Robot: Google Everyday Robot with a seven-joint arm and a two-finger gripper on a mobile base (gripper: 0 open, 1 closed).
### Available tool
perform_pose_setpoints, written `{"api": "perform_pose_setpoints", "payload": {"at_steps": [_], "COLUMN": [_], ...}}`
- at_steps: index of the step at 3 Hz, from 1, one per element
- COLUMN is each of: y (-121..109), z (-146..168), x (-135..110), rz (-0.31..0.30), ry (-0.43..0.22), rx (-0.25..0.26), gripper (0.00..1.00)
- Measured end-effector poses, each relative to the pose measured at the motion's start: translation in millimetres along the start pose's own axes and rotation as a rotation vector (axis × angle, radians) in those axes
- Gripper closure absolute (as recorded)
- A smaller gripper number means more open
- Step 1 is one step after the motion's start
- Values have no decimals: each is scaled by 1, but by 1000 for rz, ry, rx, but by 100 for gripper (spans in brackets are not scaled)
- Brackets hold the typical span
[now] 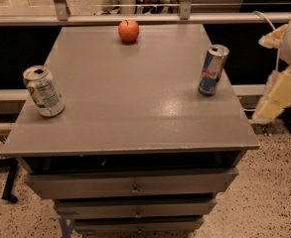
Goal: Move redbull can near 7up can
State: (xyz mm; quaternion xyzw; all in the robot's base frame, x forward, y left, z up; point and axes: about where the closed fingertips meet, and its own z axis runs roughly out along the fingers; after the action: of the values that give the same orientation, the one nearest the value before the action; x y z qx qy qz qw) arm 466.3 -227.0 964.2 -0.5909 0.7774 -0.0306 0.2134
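The redbull can [213,70], slim, blue and silver with a red marking, stands upright on the right side of a grey table top [135,108], close to its right edge and about halfway back. Its silver top faces up and nothing touches it.

The 7up can [43,91], wider and silvery-white with green markings, stands upright on the opposite side, near the left edge and a little closer to me than the redbull can. The two cans are well apart, with the bare middle of the table between them.

A red apple [128,31] sits at the far edge of the table, roughly centred, apart from both cans.

My gripper [276,100] is off the table, beyond its right edge, showing as pale yellow and white shapes at the right border of the view. It is a little higher than the redbull can's top and apart from the can, holding nothing that I can see. It stands fully open.

Below the table top are grey drawers [135,185], stacked one under another, each with a small knob in the middle. A metal rail [95,19] runs across behind the table. The floor [274,202] is pale and speckled.
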Motion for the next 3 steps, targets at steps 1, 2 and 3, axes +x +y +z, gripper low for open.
{"api": "perform_pose_setpoints", "payload": {"at_steps": [1, 2, 3], "y": [-45, -83, -102], "z": [30, 52, 76], "x": [2, 0, -7], "rz": [51, 115, 200], "ry": [-120, -260, -425], "rx": [67, 95, 55], "gripper": [0, 0, 0]}}
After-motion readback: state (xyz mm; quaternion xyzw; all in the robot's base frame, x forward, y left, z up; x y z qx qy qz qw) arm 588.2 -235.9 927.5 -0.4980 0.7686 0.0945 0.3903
